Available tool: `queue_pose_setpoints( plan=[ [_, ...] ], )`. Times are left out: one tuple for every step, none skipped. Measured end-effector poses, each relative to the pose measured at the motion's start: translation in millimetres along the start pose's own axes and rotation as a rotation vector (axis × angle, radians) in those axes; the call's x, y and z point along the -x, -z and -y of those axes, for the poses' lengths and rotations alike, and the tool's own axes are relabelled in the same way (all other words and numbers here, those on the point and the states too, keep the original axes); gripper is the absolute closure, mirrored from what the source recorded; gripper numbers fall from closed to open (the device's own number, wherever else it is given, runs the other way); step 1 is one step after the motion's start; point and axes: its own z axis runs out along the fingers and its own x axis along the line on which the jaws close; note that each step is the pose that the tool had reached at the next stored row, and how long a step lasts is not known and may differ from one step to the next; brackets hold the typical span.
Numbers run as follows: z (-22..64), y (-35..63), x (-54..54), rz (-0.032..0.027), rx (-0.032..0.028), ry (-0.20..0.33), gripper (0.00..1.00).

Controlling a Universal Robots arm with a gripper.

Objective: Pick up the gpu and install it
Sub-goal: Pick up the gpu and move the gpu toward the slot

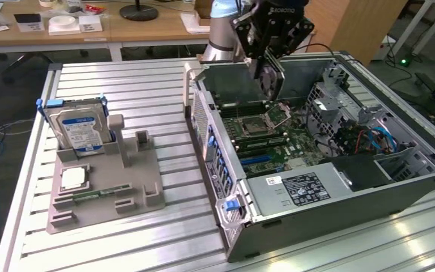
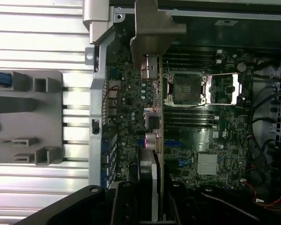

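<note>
Your gripper (image 2: 151, 202) is clamped on the gpu (image 2: 150, 124), which hangs on edge (metal bracket (image 2: 154, 23) at the end far from the fingers) above the open computer case (image 1: 331, 224). Its long axis runs along the motherboard (image 2: 215, 136), just beside the processor socket (image 2: 185, 89). The case walls stand close by.

The gpu (image 2: 151, 70), its far end hidden within the claw (image 2: 152, 204), itself cut off at the view's edge.

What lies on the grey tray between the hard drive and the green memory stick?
A square silver chip lies there, flat on the tray; the exterior view shows it.
</note>
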Motion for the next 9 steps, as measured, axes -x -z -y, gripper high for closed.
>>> queue_pose_setpoints(
  plan=[
    [0.1,-0.1,4.3,0.0000,0.0000,0.000,0.72],
    [0.1,-0.2,8.4,0.0000,0.0000,0.000,0.72],
    [0.2,-0.3,12.5,0.0000,0.0000,0.000,0.72],
    [0.3,-0.4,16.3,0.0001,0.0001,0.000,0.72],
    [0.3,-0.5,20.0,0.0002,-0.0001,0.000,0.72],
    [0.3,-0.6,23.2,0.0005,-0.0001,0.000,0.72],
    [0.4,-0.8,26.5,0.0010,0.0000,0.000,0.72],
    [0.4,-1.0,30.0,0.0016,0.0000,0.000,0.72],
    [0.5,-1.2,33.9,0.0021,0.0000,0.000,0.72]
  ],
)
